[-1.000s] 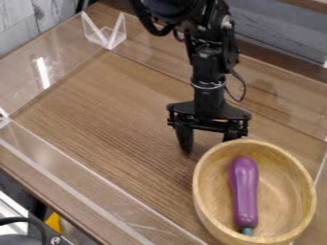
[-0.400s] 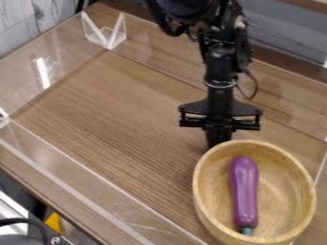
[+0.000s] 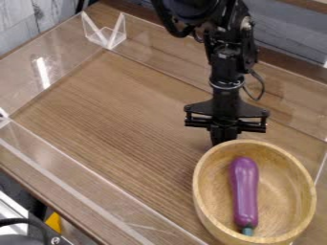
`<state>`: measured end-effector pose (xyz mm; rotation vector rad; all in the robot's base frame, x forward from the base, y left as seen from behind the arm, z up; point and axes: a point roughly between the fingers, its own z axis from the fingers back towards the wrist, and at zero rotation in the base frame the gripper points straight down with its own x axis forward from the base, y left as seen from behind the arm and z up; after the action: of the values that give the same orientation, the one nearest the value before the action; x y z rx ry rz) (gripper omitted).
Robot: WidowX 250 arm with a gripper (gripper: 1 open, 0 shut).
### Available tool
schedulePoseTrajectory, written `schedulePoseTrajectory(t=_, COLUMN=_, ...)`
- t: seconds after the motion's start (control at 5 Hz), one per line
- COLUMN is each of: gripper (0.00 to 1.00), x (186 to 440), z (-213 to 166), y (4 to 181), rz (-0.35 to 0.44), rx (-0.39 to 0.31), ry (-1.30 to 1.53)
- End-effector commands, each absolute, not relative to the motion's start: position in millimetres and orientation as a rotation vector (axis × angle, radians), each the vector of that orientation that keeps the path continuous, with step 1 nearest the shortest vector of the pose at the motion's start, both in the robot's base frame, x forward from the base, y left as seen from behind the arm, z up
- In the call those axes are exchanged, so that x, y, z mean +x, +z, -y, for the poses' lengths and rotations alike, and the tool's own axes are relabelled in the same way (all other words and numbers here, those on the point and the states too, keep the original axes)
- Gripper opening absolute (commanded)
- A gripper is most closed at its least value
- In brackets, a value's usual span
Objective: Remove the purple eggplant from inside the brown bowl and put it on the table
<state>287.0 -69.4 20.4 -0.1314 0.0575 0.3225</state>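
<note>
The purple eggplant point(image 3: 243, 193) hasn't budged: we see it lying lengthwise inside the brown bowl point(image 3: 205, 187), stem cap toward the near rim. The pincer point(image 3: 227, 140) sits just behind the bowl's far rim, pointing straight down; a second ago its fingers were spread, now they're pinched together on nothing (no contact with the eggplant). We'd judge extraction not started; the worktop point(image 3: 115, 115) has no eggplant yet, and the pincer must reopen over the bowl.

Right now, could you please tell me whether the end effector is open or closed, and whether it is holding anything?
End effector: closed, holding nothing; the purple eggplant lies in the brown bowl.
</note>
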Motion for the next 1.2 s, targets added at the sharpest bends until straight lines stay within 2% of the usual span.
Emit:
schedulePoseTrajectory(t=0.0, gripper=0.0, x=287.0, z=75.3, y=43.9, rz=-0.022, rx=-0.148, ry=0.255)
schedulePoseTrajectory(t=0.6, gripper=0.0, x=268.1, z=91.5, y=68.4, rz=-0.032, rx=-0.15, ry=0.342)
schedulePoseTrajectory(t=1.0, gripper=0.0, x=256.4, z=87.4, y=71.0, rz=-0.051, rx=-0.135, ry=0.345)
